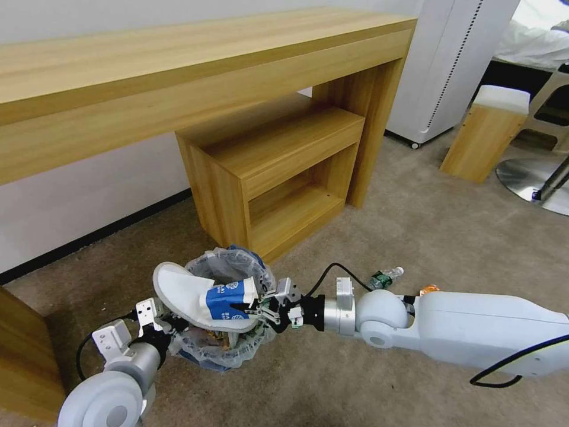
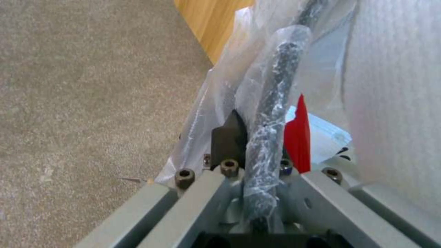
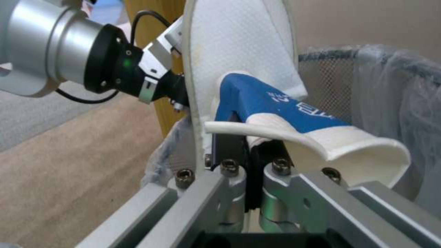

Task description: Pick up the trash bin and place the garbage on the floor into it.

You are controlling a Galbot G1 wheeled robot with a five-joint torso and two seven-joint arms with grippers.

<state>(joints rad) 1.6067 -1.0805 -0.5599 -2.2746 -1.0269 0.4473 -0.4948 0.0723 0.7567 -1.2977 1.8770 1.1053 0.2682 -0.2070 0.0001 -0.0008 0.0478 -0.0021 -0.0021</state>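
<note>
The long light-wood desk (image 1: 178,77) stands along the far wall, and under it there is a lower wooden shelf unit (image 1: 278,172); both are on the beige short-pile carpet floor (image 1: 438,231). On the right, the white right arm (image 1: 474,335) reaches to the left, low over the carpet, and the grey left arm (image 1: 112,379) comes from the near left corner. Between them is the small round trash bin (image 1: 228,350) with a crinkled translucent white plastic bag as a liner, just near the shelf unit; I cannot tell if it rests on the carpet or is lifted. The left gripper (image 2: 250,155) is pressed together on the near left rim of the bin, with the dark rim bar wrapped in plastic between its fingers. A white disposable slipper (image 1: 195,293) with a crumpled blue-and-white paper cup against it lies across the top of the bin, its sole end over the left rim. The right gripper (image 3: 248,146) is pinching this slipper at the edge of the blue band, at the right side of the bin. Inside the bin, a red piece (image 2: 297,137) and something pale blue-white beside it are visible. On the carpet, far behind the right arm, lies a small clear plastic bottle (image 1: 385,277), and just right of it a small orange thing (image 1: 429,290), partly hidden by the arm.
</note>
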